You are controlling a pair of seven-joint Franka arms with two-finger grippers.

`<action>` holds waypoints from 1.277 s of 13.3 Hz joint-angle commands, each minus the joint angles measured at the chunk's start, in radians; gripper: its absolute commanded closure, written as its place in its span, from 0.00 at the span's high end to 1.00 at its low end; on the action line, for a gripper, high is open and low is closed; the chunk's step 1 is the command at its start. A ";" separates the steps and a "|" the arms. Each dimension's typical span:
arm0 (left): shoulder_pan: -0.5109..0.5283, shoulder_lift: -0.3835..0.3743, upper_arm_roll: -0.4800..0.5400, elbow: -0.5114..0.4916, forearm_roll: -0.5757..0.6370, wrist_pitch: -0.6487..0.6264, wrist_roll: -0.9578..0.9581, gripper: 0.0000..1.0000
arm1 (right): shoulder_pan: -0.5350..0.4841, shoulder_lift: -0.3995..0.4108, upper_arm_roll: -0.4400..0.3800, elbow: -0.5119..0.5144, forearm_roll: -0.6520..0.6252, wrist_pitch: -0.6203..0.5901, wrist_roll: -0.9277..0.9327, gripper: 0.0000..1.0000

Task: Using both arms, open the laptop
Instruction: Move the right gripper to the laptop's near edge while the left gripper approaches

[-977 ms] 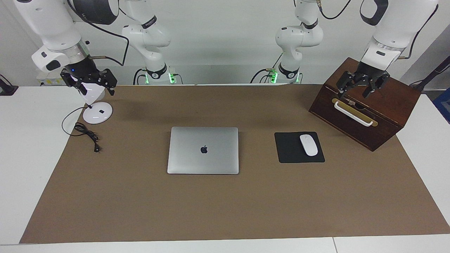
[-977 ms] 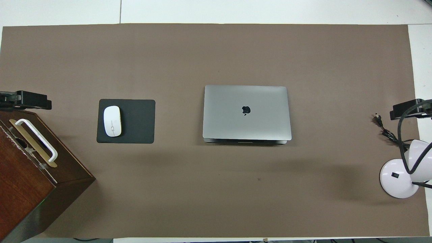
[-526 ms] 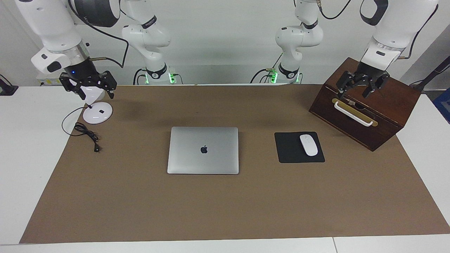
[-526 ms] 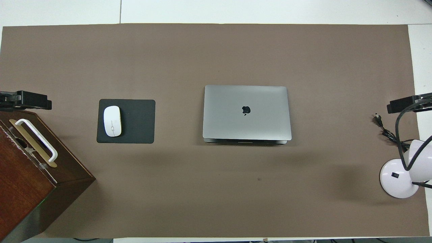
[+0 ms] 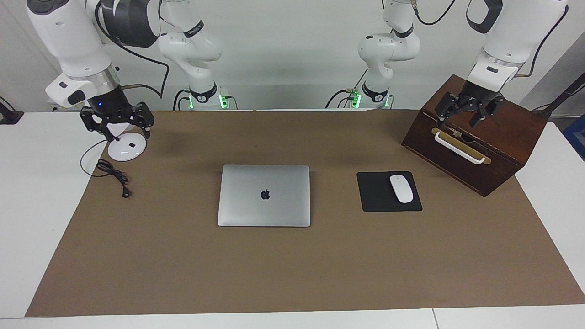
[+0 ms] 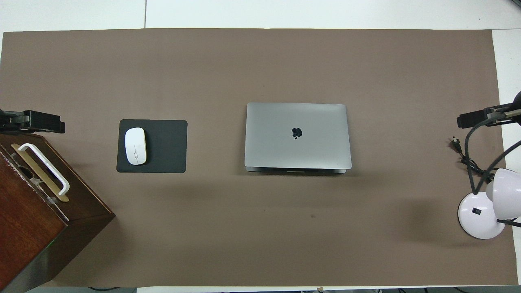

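Dead centre of both views sits the laptop [image 5: 264, 195], lid shut and flat on the brown mat [image 5: 292, 274], with the black mouse pad [image 5: 379, 194] well apart beside it. Its long axis runs straight across the frame from one arm's end to the other. The overhead view shows a small notch on the edge lower in that frame, so the opening lip looks to face the robots and the hinge would be the edge away from them.

It's a thin, stiff metal slab, smooth and likely slippery, fairly heavy for its thickness. My read is to pin the base with one hand and lift the lid at that lip with the other, gently, as the screen inside is fragile.

The left gripper [image 5: 459, 119] hangs over the wooden box [image 5: 502, 151] in the top corner of the facing view, fingers spread wide and empty. The right gripper [image 5: 129, 132] hangs clear of the lamp base [image 5: 127, 147] in the other top corner, also wide and empty
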 commanded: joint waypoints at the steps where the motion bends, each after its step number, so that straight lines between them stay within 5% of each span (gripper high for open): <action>1: 0.003 0.001 -0.003 0.011 -0.001 -0.018 -0.007 1.00 | -0.009 -0.001 0.007 -0.154 0.140 0.239 -0.008 1.00; 2: 0.010 -0.001 -0.003 0.009 -0.001 -0.013 -0.007 0.99 | -0.004 0.000 0.007 -0.202 0.182 0.311 0.021 1.00; 5: 0.014 -0.002 0.002 0.008 -0.004 -0.009 -0.007 0.00 | 0.053 0.005 0.007 -0.339 0.345 0.529 0.078 1.00; 12: 0.008 -0.034 -0.001 -0.076 -0.005 0.037 0.031 0.00 | 0.308 -0.053 0.007 -0.639 0.895 0.879 0.141 1.00; 17: -0.065 -0.157 -0.008 -0.360 -0.008 0.310 0.040 0.00 | 0.425 -0.170 0.007 -0.805 0.975 0.976 0.274 1.00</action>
